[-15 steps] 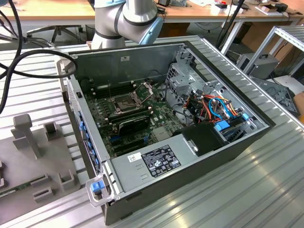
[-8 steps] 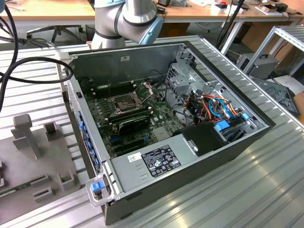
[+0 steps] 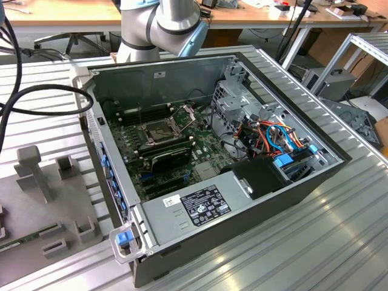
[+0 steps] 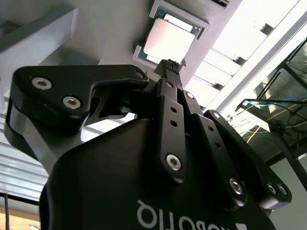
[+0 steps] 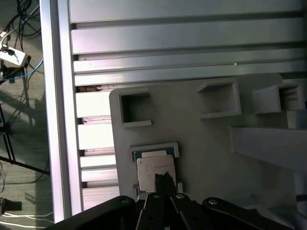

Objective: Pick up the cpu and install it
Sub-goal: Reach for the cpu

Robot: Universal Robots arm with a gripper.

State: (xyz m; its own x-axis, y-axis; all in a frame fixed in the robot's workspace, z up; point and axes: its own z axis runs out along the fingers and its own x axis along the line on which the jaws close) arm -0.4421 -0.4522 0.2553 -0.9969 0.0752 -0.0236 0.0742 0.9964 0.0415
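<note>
The cpu is a small pale square chip lying flat in a shallow framed pocket of a grey fixture plate. In the second wrist view the cpu shows a bright grey face just beyond the fingertips. My gripper hangs over the chip's edge with its black fingers pressed together, tips meeting and nothing between them; in the second wrist view the gripper looks the same. In the exterior view the open metal-framed socket sits on the motherboard inside the computer case, with the arm behind the case.
The fixture plate carries raised blocks and square pockets near the chip. It rests on a ribbed aluminium table whose edge rail runs close by, with floor and cables beyond. Thick black cables cross the exterior view's left.
</note>
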